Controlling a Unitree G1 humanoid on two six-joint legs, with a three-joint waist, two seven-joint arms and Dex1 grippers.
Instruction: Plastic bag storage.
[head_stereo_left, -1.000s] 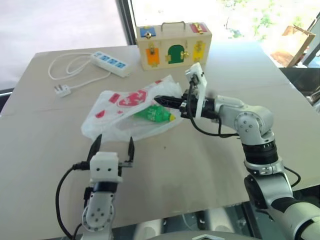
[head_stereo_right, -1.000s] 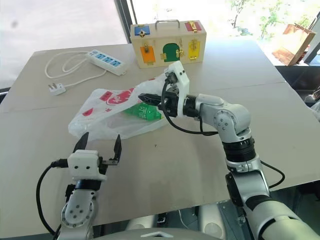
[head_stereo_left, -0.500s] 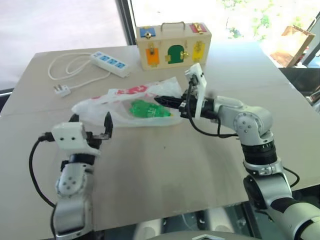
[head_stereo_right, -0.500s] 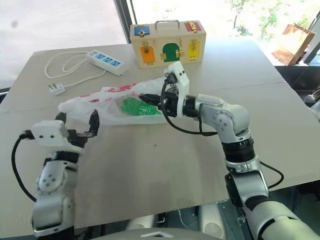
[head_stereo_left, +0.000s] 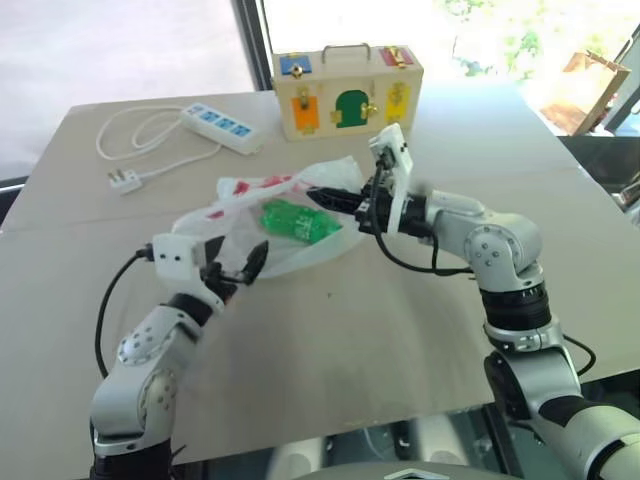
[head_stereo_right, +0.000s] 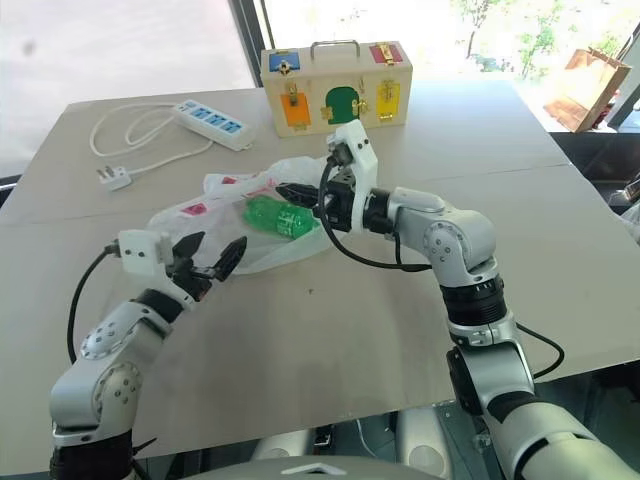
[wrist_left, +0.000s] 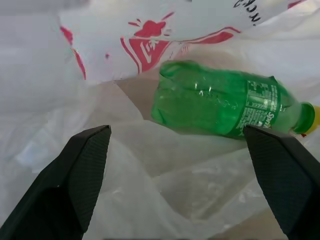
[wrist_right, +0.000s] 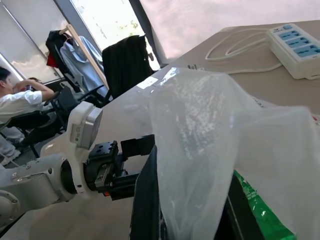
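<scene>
**A:** Where is the plastic bag (head_stereo_left: 262, 228) sitting right now?

**B:** It is lying on the desk (head_stereo_left: 400, 320), in front of the wooden latch box (head_stereo_left: 347, 88) and well apart from the power strip (head_stereo_left: 220, 127). One edge is being lifted off the surface, because the right end effector (head_stereo_left: 322, 197) is pinching a fold of the film with its fingers pressed together. The right wrist view is showing that film draping over the black fingers.

**A:** And the green bottle (wrist_left: 227, 104)?

**B:** It is lying on its side inside the bag, showing through the thin plastic, just beside the right end effector's tips.

**A:** What is the left arm doing?

**B:** The left end effector (head_stereo_right: 208, 259) is hovering at the near edge of the bag with its fingers (wrist_left: 75, 172) spread wide and nothing between them. Its wrist view is looking straight across the crumpled film at the bottle.

**A:** So which step are we in?

**B:** I am judging this as the opening stage: one side is being held up while the other arm is lining up for a second hold. The bag is not yet gathered or folded.

**A:** What does the next move call for?

**B:** Probably the left fingers closing on film only, at the near edge, without catching the bottle. The plastic is thin and slippery, so a shallow pinch may be slipping off.
</scene>
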